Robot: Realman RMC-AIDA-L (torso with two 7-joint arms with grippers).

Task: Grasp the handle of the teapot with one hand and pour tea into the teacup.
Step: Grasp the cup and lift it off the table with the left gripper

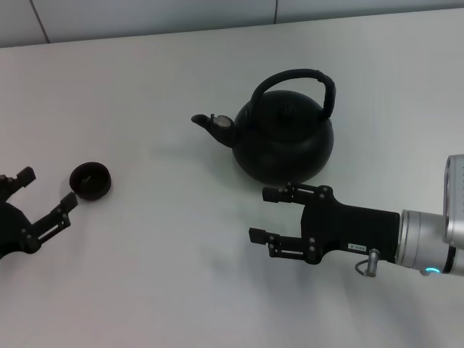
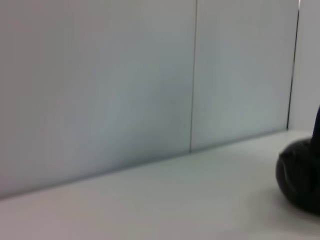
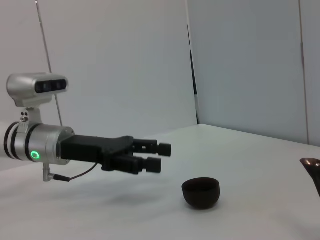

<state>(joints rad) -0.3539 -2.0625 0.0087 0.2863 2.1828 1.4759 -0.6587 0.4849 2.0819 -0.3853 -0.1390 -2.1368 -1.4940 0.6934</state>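
Note:
The matte black teapot stands upright at the table's centre right, its spout pointing left and its arched handle rising over the lid. My right gripper is open and empty, just in front of the teapot's base and apart from it. The small black teacup sits at the left; it also shows in the right wrist view. My left gripper is open, close beside the cup, and shows in the right wrist view. A dark round shape fills the left wrist view's edge.
The white table runs back to a pale panelled wall. The teapot's spout tip shows at the edge of the right wrist view. The cup and teapot stand well apart.

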